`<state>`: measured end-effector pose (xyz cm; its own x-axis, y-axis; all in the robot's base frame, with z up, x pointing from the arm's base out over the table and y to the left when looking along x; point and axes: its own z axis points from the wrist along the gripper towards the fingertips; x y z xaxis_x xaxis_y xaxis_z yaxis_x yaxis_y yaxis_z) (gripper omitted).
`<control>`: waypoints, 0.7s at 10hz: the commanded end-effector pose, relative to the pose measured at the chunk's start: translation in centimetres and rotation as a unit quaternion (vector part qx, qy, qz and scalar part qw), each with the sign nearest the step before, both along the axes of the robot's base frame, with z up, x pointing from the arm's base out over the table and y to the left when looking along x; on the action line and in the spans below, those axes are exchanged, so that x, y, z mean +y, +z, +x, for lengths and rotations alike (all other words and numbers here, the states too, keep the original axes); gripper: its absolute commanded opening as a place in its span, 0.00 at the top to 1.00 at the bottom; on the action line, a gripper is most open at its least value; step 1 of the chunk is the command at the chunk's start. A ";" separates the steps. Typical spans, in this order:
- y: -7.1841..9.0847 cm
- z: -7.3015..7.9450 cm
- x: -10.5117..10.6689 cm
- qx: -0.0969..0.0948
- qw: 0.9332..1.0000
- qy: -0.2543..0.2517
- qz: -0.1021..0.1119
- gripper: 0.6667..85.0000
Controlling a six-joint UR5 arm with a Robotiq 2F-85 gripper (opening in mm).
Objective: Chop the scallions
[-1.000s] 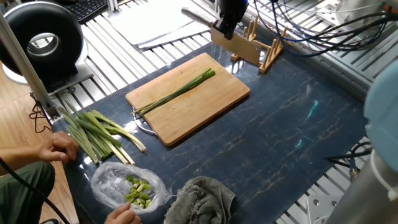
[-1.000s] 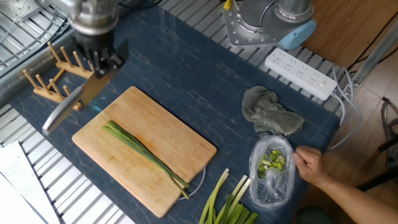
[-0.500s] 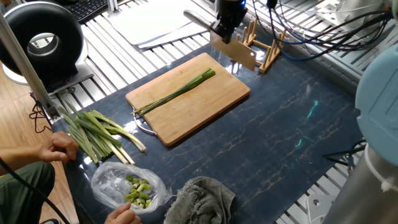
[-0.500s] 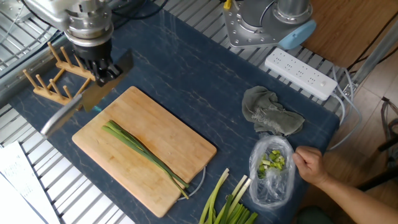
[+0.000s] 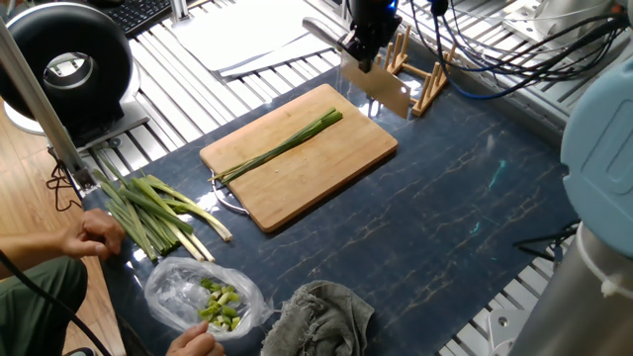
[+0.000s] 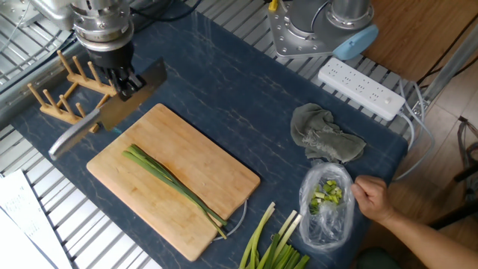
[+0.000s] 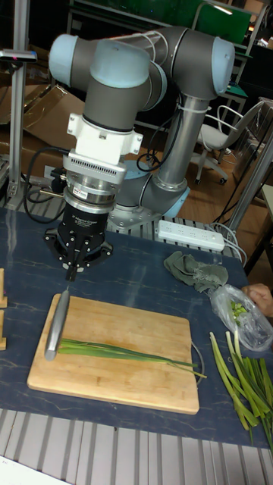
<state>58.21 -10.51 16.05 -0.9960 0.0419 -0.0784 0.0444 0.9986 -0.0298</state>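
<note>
A few slender green scallions [image 5: 282, 148] [image 6: 172, 183] [image 7: 121, 350] lie whole along the wooden cutting board [image 5: 326, 183] [image 6: 220, 168] [image 7: 114, 386]. My gripper [image 5: 368, 47] [image 6: 123, 81] [image 7: 73, 271] is shut on a knife [image 5: 381, 87] [image 6: 131, 97] [image 7: 57, 322] with a silver handle. The knife hangs in the air just off the board's end, close to one end of the scallions, and its blade is clear of them.
A thicker stalk bundle [image 5: 148, 213] [image 6: 272, 246] and a plastic bag of cut bits [image 5: 203, 297] [image 6: 326, 202], held by a person's hand [image 6: 373, 198], lie off the board. Also present: grey cloth [image 5: 321, 316] [image 6: 325, 138], wooden rack [image 5: 420, 69] [image 6: 63, 93], power strip [image 6: 362, 86].
My gripper has carried the knife a little lower and turned it slightly. The scallions and the rest have not moved.
</note>
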 end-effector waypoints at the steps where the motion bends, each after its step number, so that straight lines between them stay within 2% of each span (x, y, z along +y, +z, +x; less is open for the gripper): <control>1: 0.2 0.6 0.2 -0.012 1.000 0.005 0.007 0.99; 2: 0.2 0.5 0.2 -0.009 1.000 0.008 0.006 0.99; 3: 0.2 1.2 0.3 -0.005 1.000 0.013 0.006 0.99; 6: -1.3 6.2 1.6 0.005 1.000 0.014 -0.004 0.99; 7: -2.0 7.0 2.0 0.006 1.000 0.010 -0.012 0.99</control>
